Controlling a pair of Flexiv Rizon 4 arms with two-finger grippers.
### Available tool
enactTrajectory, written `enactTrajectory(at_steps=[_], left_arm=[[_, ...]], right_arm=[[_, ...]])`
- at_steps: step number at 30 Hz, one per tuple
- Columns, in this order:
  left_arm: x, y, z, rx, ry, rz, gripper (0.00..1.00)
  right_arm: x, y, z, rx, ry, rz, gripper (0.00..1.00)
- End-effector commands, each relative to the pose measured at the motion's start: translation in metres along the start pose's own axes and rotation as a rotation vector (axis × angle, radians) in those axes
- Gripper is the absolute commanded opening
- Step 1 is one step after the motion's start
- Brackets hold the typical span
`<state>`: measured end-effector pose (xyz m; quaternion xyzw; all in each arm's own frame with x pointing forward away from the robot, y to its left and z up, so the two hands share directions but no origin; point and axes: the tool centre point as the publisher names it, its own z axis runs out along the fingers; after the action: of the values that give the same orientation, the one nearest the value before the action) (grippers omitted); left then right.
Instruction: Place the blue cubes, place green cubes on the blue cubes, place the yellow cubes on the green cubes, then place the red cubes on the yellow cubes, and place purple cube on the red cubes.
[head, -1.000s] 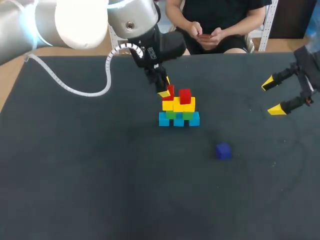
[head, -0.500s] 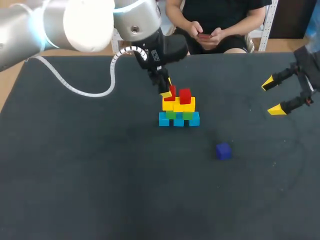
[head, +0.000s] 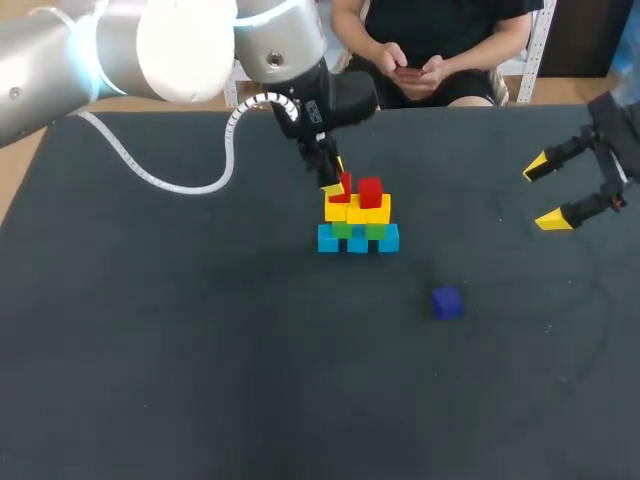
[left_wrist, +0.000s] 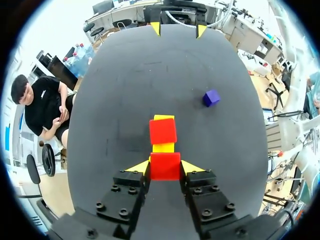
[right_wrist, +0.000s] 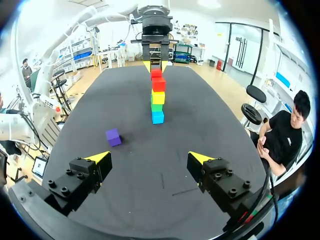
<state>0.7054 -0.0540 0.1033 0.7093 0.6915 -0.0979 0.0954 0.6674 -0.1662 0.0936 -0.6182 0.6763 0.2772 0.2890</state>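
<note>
At the table's middle stands a stack: blue cubes (head: 358, 240) at the base, green cubes (head: 343, 230) on them, and yellow cubes (head: 362, 210) above. One red cube (head: 370, 190) rests on the yellow layer at its right. My left gripper (head: 334, 177) is shut on a second red cube (left_wrist: 165, 164) at the left of the yellow layer, beside the first red cube (left_wrist: 163, 131). The purple cube (head: 447, 301) lies alone, in front of the stack and to its right. My right gripper (head: 549, 190) hangs open and empty at the far right, away from the stack (right_wrist: 158, 95).
The left arm's white cable (head: 170, 180) loops over the table at the back left. Bare dark table (head: 180, 340) spreads in front of the stack and around the purple cube (right_wrist: 113, 136).
The left arm's upper part has shifted slightly to the right. Its gripper and the red cube have stayed almost in place. The right arm has kept still.
</note>
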Motion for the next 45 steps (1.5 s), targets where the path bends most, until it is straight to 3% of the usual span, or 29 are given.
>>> enactTrajectory(at_steps=[1,3,4,6,7,9,10,12,13,15,16,18,19,21,22,23,24,26,43,44,45], left_arm=[[-0.005,0.006,0.003,0.011,0.022,0.001,0.00],[-0.006,0.005,0.004,0.027,-0.009,-0.002,0.00],[-0.005,0.006,0.005,0.014,0.026,0.002,0.00],[-0.006,0.006,0.007,0.026,0.000,-0.001,0.00],[-0.006,0.007,0.007,0.017,0.026,-0.001,0.00],[-0.006,0.006,0.009,0.036,-0.016,-0.006,0.00],[-0.006,0.007,0.009,0.022,0.024,-0.002,0.00],[-0.006,0.007,0.010,0.041,-0.030,-0.012,0.00],[-0.005,0.007,0.010,0.022,0.011,-0.011,0.00],[-0.005,0.008,0.010,0.046,-0.039,-0.023,0.00],[-0.005,0.008,0.010,0.025,0.009,-0.015,0.00],[-0.005,0.008,0.011,0.044,-0.037,-0.019,0.00],[-0.005,0.008,0.010,0.024,0.006,-0.010,0.00],[-0.005,0.007,0.010,0.038,-0.034,-0.011,0.32],[-0.005,0.007,0.010,0.023,0.006,-0.008,0.45],[-0.005,0.007,0.010,0.028,-0.010,-0.008,0.61],[-0.005,0.007,0.010,0.027,-0.014,-0.009,0.84],[-0.005,0.008,0.010,0.028,-0.020,-0.013,1.00],[0.005,0.002,-0.007,0.005,-0.063,-0.022,1.00],[0.006,0.001,-0.008,0.005,-0.065,-0.022,0.98],[0.007,0.001,-0.009,0.004,-0.065,-0.021,0.84]], right_arm=[[0.001,-0.001,0.000,-0.002,-0.003,-0.001,1.00],[0.001,-0.001,0.000,-0.002,-0.003,-0.001,1.00],[0.001,-0.001,0.000,-0.002,-0.003,-0.001,1.00],[0.001,-0.001,0.000,-0.002,-0.003,-0.001,1.00],[0.001,-0.001,0.000,-0.002,-0.003,-0.001,1.00],[0.001,-0.001,0.000,-0.002,-0.003,-0.001,1.00],[0.001,-0.001,0.000,-0.002,-0.003,-0.001,1.00],[0.001,-0.001,0.000,-0.002,-0.003,-0.001,1.00],[0.001,-0.001,0.000,-0.002,-0.003,-0.001,1.00],[0.001,-0.001,0.000,-0.002,-0.003,-0.001,1.00],[0.001,-0.001,0.000,-0.002,-0.003,-0.001,1.00],[0.001,-0.001,0.000,-0.002,-0.003,-0.001,1.00],[0.001,-0.001,0.000,-0.002,-0.003,-0.001,1.00],[0.001,-0.001,0.000,-0.002,-0.003,-0.001,1.00],[0.001,-0.001,0.000,-0.002,-0.003,-0.001,1.00],[0.001,-0.001,0.000,-0.002,-0.003,-0.001,1.00],[0.001,-0.001,0.000,-0.002,-0.003,-0.001,1.00],[0.001,-0.001,0.000,-0.002,-0.003,-0.001,1.00],[0.001,-0.001,0.000,-0.002,-0.003,-0.001,1.00],[0.001,-0.001,0.000,-0.002,-0.003,-0.001,1.00],[0.001,-0.001,0.000,-0.002,-0.003,-0.001,1.00]])
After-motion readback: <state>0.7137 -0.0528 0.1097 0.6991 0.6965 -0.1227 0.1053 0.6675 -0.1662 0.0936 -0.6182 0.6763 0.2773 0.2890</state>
